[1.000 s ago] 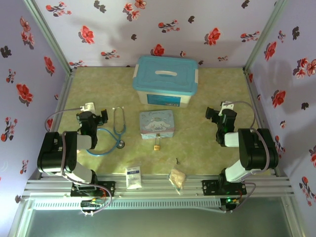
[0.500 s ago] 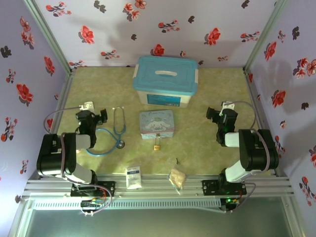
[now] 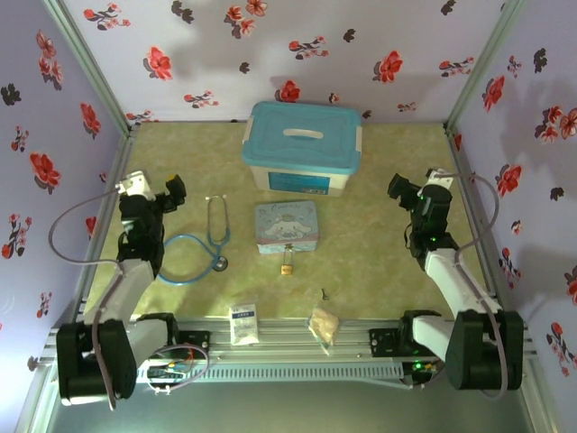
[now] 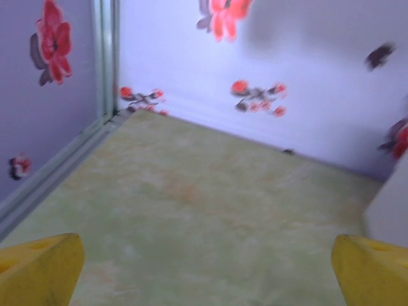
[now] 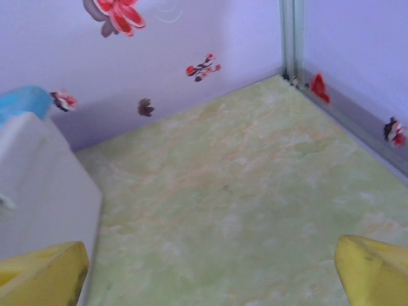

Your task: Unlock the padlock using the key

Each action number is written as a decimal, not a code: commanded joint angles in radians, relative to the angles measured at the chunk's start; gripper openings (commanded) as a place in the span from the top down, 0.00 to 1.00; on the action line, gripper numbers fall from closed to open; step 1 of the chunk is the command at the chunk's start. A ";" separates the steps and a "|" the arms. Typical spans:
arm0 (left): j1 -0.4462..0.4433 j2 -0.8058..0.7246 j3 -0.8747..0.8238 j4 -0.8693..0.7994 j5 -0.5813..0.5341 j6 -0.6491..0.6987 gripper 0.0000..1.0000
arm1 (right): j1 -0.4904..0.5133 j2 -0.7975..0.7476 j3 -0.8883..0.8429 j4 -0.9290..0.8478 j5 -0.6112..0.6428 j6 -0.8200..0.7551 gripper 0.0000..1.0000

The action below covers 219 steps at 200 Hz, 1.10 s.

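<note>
Two claws here, and both are gaping as wide as they go, gripping nothing. My left claw (image 3: 173, 189) is hovering over the left side of the table (image 3: 370, 271), near the stethoscope (image 3: 216, 236). My right claw (image 3: 398, 188) is hanging over the right side. The padlock (image 3: 287, 267) is lying just in front of the tin (image 3: 287, 225). The key (image 3: 324, 293) is sitting nearer me, just beside the packet (image 3: 324, 326). Both are lying well apart from my claws.

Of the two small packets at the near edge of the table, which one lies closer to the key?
The tan lumpy packet, just on the near side of the key; the white sachet lies further left.
</note>
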<state>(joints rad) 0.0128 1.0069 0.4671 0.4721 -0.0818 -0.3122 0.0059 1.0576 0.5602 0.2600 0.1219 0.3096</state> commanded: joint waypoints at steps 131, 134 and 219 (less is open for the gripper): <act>-0.547 -0.155 0.083 -0.614 0.351 -0.390 0.00 | 0.691 -0.207 -0.022 -0.825 -0.015 0.321 0.07; -0.562 -0.158 0.081 -0.612 0.348 -0.397 0.00 | 0.714 -0.200 -0.023 -0.825 -0.009 0.327 0.07; -0.901 -0.113 0.013 -0.475 0.182 -0.541 0.00 | 1.144 0.151 0.027 -0.708 0.129 0.443 0.32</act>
<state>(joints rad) -0.8379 0.8642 0.5091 -0.0738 0.1669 -0.7925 1.0916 1.1339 0.5232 -0.4808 0.1772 0.7105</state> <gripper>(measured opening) 0.997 0.738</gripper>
